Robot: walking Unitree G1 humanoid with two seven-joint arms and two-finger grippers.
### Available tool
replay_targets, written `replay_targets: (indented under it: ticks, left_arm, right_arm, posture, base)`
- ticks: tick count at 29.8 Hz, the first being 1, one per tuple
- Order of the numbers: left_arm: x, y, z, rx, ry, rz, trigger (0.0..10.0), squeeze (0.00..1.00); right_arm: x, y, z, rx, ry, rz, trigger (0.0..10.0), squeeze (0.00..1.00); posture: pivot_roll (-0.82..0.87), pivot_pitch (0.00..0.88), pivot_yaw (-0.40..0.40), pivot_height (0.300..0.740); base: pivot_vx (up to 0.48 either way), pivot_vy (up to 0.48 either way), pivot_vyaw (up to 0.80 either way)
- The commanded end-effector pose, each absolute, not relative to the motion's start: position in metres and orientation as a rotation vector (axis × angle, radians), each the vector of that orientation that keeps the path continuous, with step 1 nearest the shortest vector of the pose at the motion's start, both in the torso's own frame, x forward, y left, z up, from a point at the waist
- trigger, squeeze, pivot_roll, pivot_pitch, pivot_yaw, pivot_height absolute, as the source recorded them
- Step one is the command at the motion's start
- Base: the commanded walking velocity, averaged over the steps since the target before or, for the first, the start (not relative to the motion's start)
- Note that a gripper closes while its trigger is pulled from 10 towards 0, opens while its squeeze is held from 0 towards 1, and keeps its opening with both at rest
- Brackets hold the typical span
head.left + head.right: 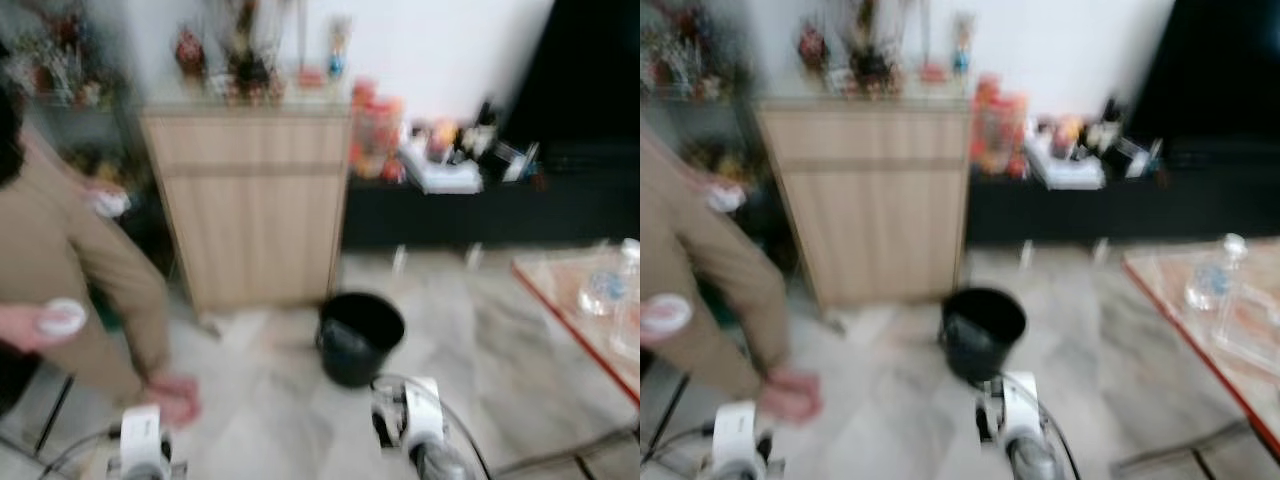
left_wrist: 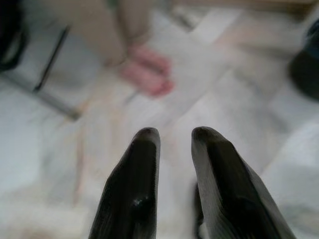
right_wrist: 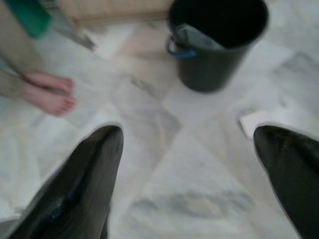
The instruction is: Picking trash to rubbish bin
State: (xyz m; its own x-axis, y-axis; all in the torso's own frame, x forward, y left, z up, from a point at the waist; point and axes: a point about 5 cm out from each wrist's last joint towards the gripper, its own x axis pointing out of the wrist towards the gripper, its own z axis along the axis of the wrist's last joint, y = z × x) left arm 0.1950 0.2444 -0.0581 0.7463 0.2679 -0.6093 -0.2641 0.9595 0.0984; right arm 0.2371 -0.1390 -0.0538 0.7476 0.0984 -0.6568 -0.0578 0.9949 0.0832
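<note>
A black rubbish bin (image 1: 360,335) stands on the marble floor in front of a wooden cabinet, and it also shows in the right wrist view (image 3: 219,40). A small white scrap of trash (image 3: 254,122) lies on the floor a little in front of the bin. My right gripper (image 3: 188,132) hangs over the floor short of the bin, open wide, with nothing between its fingers. My left gripper (image 2: 174,135) points at bare floor near a person's foot (image 2: 147,74). Its fingers are close together and hold nothing. All views are blurred.
A person in tan trousers stands at the left, holding a white object (image 1: 62,317), one bare foot (image 1: 172,398) close to my left arm. A wooden cabinet (image 1: 250,200) and a low black shelf (image 1: 450,215) line the wall. A red-edged table (image 1: 585,300) with a bottle stands at the right.
</note>
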Motion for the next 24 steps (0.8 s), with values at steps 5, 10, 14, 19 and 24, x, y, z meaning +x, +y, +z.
replay_targets:
  ticks: [5, 10, 14, 19, 24]
  left_arm:
    - [0.1912, 0.2412, -0.0616, 0.015, 0.691, 0.279, 10.0, 0.0]
    - [0.1911, 0.2412, -0.0616, 0.016, 0.69, 0.278, 10.0, 0.0]
    - [0.1916, 0.2421, -0.0611, 0.015, 0.689, 0.283, 10.0, 0.0]
    - [0.1917, 0.2429, -0.061, 0.011, 0.689, 0.291, 10.0, 0.0]
    - [0.1922, 0.2432, -0.0606, 0.006, 0.687, 0.3, 10.0, 0.0]
  right_arm:
    - [0.2341, -0.1409, -0.0556, 0.063, 0.727, 0.08, 10.0, 0.0]
    - [0.2342, -0.1405, -0.0555, 0.065, 0.727, 0.08, 10.0, 0.0]
    - [0.2358, -0.1403, -0.0544, 0.073, 0.72, 0.079, 10.0, 0.0]
    - [0.2375, -0.1414, -0.0534, 0.072, 0.719, 0.078, 10.0, 0.0]
    - [0.2367, -0.1406, -0.054, 0.072, 0.724, 0.081, 10.0, 0.0]
  posture:
    - [0.06, 0.0, -0.045, 0.74]
    - [0.06, 0.0, -0.046, 0.74]
    - [0.06, 0.0, -0.047, 0.74]
    - [0.05, 0.0, -0.044, 0.74]
    - [0.05, 0.0, -0.046, 0.74]
  base:
    - [0.0, 0.0, 0.0]
    - [0.0, 0.0, 0.0]
    - [0.0, 0.0, 0.0]
    - [0.0, 0.0, -0.42]
    - [0.0, 0.0, -0.77]
